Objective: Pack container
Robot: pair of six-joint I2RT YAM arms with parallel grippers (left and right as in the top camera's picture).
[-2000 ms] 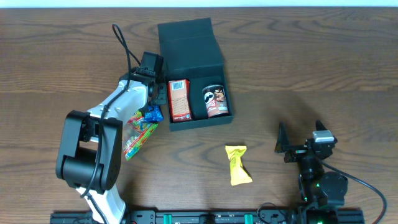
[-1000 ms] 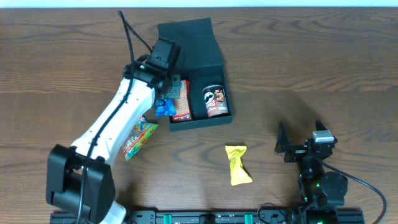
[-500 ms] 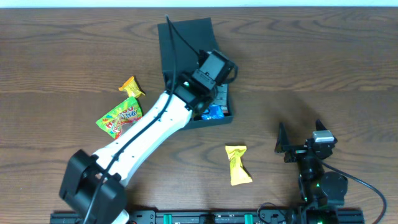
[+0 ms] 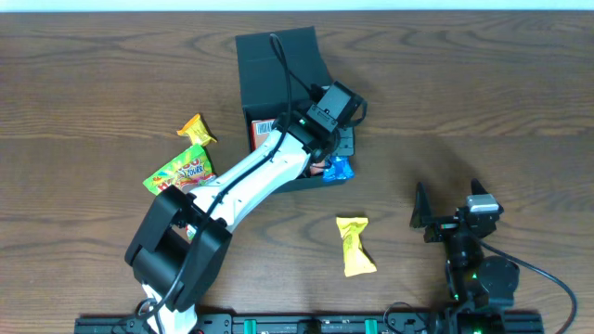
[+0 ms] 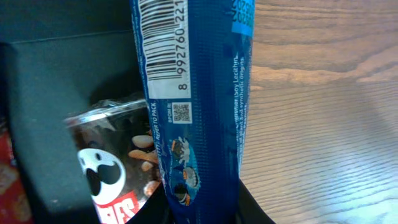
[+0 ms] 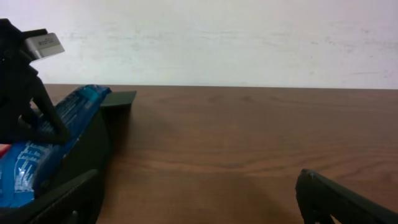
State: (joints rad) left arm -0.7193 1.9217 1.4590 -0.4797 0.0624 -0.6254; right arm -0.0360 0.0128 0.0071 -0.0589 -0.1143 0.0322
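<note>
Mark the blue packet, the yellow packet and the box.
blue packet (image 4: 340,170): overhead view, its exposed end.
yellow packet (image 4: 355,247): overhead view, its middle.
box (image 4: 278,60): overhead view, its open lid.

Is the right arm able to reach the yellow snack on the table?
Probably yes. The yellow snack lies by itself on the table, close to the right pincer. That pincer is open and empty, and nothing sits between them.

Dark teal-black container (image 4: 278,60), blue packet (image 5: 199,112)
</note>
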